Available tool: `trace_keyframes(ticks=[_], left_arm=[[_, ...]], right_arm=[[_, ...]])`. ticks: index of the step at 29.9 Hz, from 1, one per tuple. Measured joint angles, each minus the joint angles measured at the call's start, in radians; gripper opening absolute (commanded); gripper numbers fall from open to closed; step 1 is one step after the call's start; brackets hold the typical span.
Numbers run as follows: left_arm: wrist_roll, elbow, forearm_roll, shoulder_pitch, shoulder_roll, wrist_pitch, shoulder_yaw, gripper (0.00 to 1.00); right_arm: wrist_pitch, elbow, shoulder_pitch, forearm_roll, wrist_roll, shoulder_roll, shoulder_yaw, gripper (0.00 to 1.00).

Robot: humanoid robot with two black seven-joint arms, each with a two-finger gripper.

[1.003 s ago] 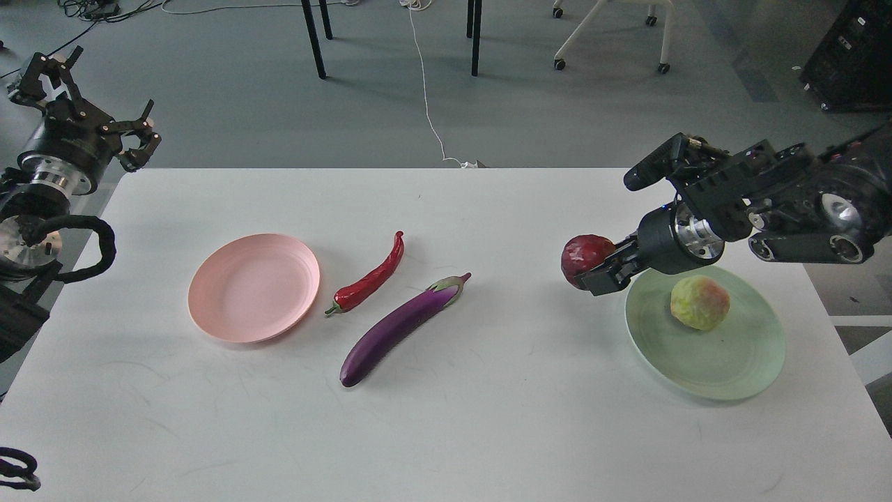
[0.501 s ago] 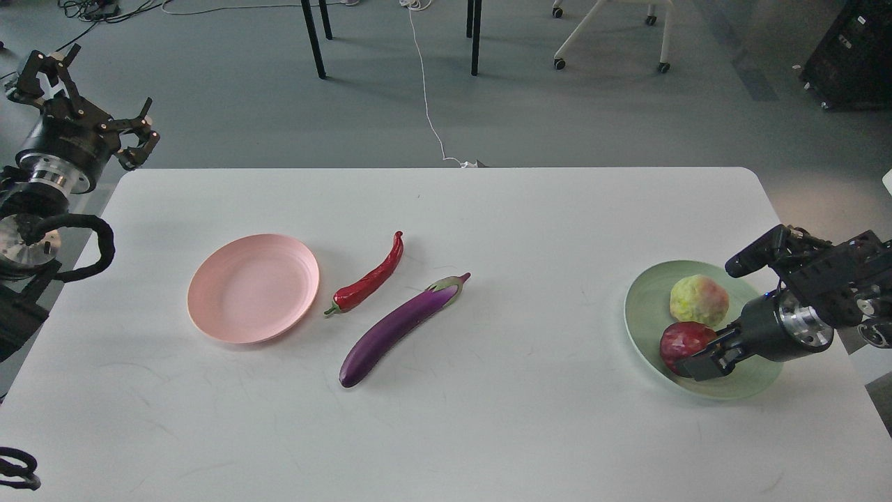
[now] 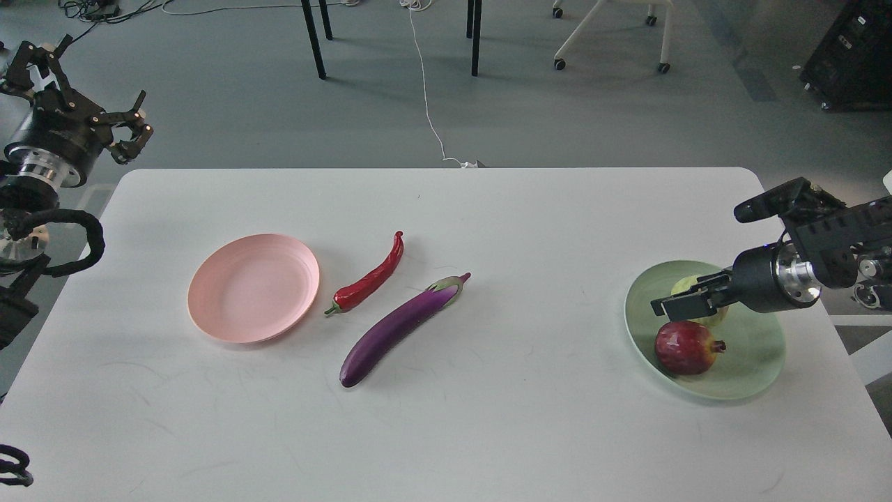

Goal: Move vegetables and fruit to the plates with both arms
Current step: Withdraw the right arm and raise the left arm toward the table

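Note:
The dark red pomegranate (image 3: 684,347) lies on the pale green plate (image 3: 756,362) at the right. The yellow-green fruit (image 3: 686,284) sits behind it on the same plate, mostly hidden by my right gripper (image 3: 670,305). That gripper hovers just above the pomegranate, open and empty. The red chili pepper (image 3: 369,277) and the purple eggplant (image 3: 401,326) lie on the table in the middle. The pale pink plate (image 3: 253,287) to their left holds nothing. My left gripper (image 3: 80,94) is open and empty, raised beyond the table's far left corner.
The white table (image 3: 488,432) ends close to the green plate on the right. On the floor behind are dark table legs (image 3: 313,38), a white cable (image 3: 426,90), a chair base (image 3: 606,35) and a black cabinet (image 3: 854,56).
My right gripper carried the pomegranate from left of the green plate onto it, let go, and rose a little. My left gripper barely moved.

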Motion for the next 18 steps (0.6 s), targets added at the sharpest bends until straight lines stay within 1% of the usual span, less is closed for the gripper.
trace_keyframes(ticks=[2,5,9,11,14,18], left_arm=[[0.0,-0.036,0.001,-0.027,0.005,0.016,0.0,0.98],[0.0,-0.124,0.019,-0.085,0.044,0.067,0.009,0.98],[0.004,-0.209,0.048,-0.142,0.072,0.085,0.056,0.98],[0.004,-0.229,0.053,-0.158,0.075,0.073,0.087,0.98],[0.001,-0.239,0.092,-0.165,0.073,0.017,0.134,0.98],[-0.005,-0.268,0.262,-0.171,0.063,-0.004,0.153,0.98]], right_arm=[[0.009,-0.031,-0.007,0.067,-0.005,-0.035,0.09,0.98],[0.014,-0.077,-0.039,0.158,-0.01,-0.092,0.243,0.98],[0.015,-0.137,-0.146,0.206,-0.01,-0.159,0.483,0.98],[0.015,-0.177,-0.216,0.211,-0.01,-0.167,0.618,0.98],[0.012,-0.241,-0.336,0.214,-0.01,-0.167,0.844,0.98],[0.01,-0.275,-0.502,0.273,-0.008,-0.163,1.133,0.98]])
